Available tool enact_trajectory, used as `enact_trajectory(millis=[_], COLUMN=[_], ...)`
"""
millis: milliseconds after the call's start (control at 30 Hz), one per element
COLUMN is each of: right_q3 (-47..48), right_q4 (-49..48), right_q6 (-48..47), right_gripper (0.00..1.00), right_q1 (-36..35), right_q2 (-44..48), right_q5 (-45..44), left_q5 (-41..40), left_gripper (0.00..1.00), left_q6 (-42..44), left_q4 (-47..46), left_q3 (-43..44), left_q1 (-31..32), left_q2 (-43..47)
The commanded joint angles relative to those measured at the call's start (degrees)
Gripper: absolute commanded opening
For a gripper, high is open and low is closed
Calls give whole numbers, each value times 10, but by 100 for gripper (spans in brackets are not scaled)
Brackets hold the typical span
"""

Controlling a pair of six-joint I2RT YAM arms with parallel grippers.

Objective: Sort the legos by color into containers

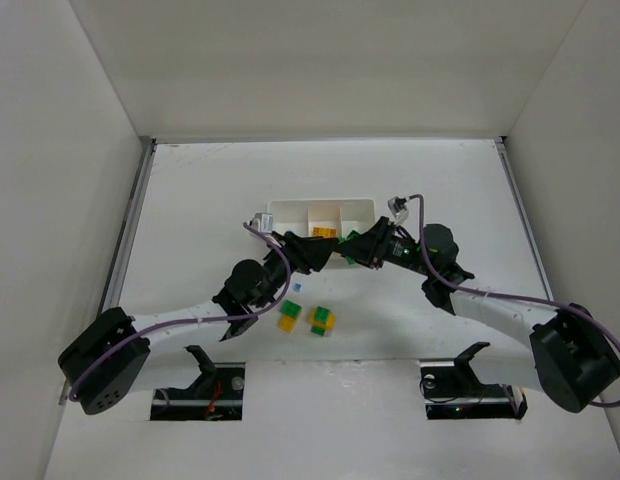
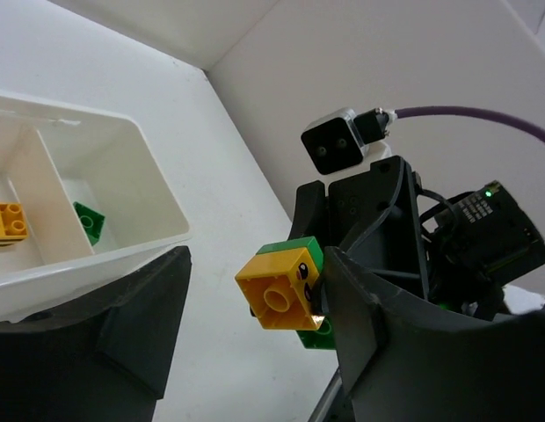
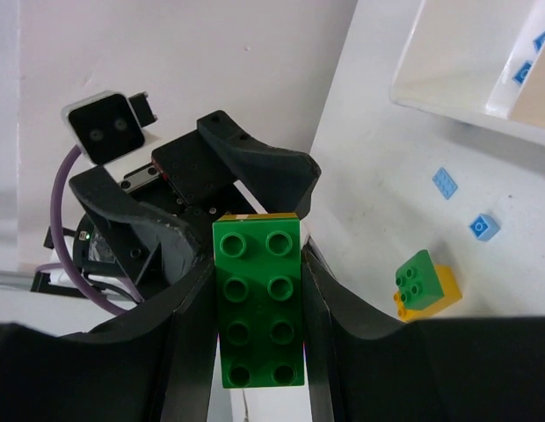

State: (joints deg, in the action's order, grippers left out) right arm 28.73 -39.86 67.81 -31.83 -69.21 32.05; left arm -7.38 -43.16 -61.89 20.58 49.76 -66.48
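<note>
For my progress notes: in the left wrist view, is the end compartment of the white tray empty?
Not empty: one green brick lies on its floor, near the dividing wall of the tray.

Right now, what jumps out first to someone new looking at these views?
The left end effector and right end effector meet in front of the white tray, the right clamping a long green brick with a yellow brick stuck on it. Loose green-and-yellow bricks lie on the table, below them in the top view.
</note>
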Motion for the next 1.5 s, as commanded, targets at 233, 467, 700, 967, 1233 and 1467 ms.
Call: enact_trajectory(millis=[233, 467, 700, 967, 1233, 1467], right_q3=[-10, -12, -8, -6, -7, 6], right_q4=[-100, -159, -163, -161, -163, -168], right_q6=[-3, 4, -4, -10, -11, -14], right_gripper=[25, 25, 25, 24, 24, 24], right_q1=[2, 3, 5, 8, 9, 9], right_q2=[-7, -29, -34, -26, -34, -55], right_q5=[18, 19, 9, 9, 8, 6], left_q5=[27, 52, 60, 69, 77, 91], left_gripper=[47, 47, 48, 52, 53, 48], left_q6=[-98, -155, -150, -149, -151, -164], left_q4=[-54, -6, 40, 70, 64, 59], left_q3=[38, 39, 49, 58, 63, 68], left_q1=[2, -11, -15, -29, -39, -22], left_q2=[-1, 22, 31, 10, 5, 4])
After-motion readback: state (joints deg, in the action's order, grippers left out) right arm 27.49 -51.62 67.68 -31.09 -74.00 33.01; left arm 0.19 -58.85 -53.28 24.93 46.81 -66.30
